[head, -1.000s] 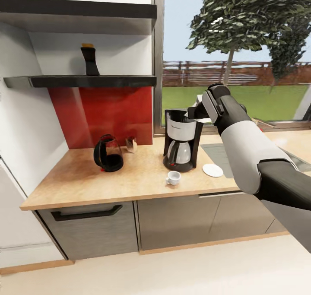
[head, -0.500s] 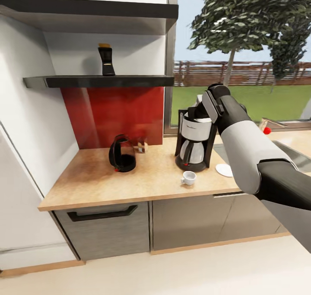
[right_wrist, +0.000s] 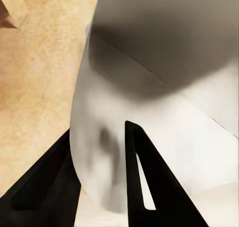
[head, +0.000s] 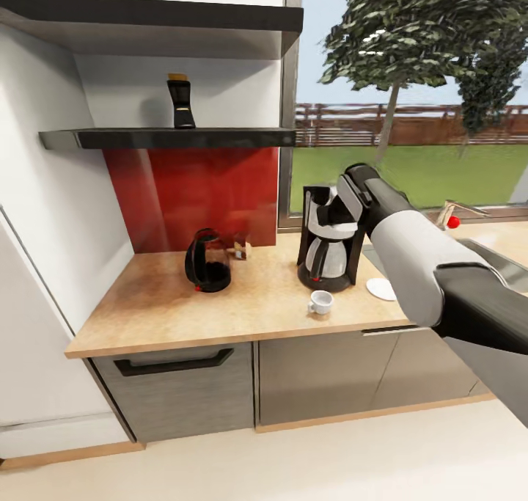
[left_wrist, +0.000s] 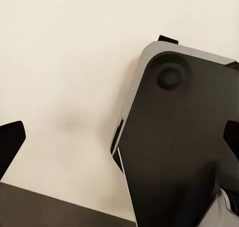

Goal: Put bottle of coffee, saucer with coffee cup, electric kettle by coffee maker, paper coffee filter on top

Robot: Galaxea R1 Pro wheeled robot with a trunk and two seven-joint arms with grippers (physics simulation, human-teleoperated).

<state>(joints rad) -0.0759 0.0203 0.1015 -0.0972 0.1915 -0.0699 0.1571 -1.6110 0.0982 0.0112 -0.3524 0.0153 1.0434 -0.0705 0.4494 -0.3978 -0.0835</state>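
My right gripper (head: pixel 331 209) hovers just over the top of the black coffee maker (head: pixel 328 255), shut on the white paper coffee filter (right_wrist: pixel 149 87), which bulges between its black fingers (right_wrist: pixel 144 177). A white coffee cup (head: pixel 319 302) stands on the light-wood countertop (head: pixel 242 306) in front of the machine. The saucer (head: pixel 380 289) lies to its right, partly behind my forearm. The dark glass electric kettle (head: pixel 207 260) sits to the left near the red backsplash. The bottle of coffee (head: pixel 180 102) stands on the lower black shelf (head: pixel 220 139). My left gripper (left_wrist: pixel 122 137) is open, over pale floor.
A small tan shaker (head: pixel 240 249) stands beside the kettle. A steel sink (head: pixel 506 262) and a red-knobbed tap (head: pixel 453 221) lie at the right under the window. An upper black shelf (head: pixel 147 13) hangs above. A white wall (head: pixel 44 215) bounds the counter's left end.
The camera shifted left a second ago, then held. Since half a second ago my right gripper has come down with the filter onto the coffee maker's top.
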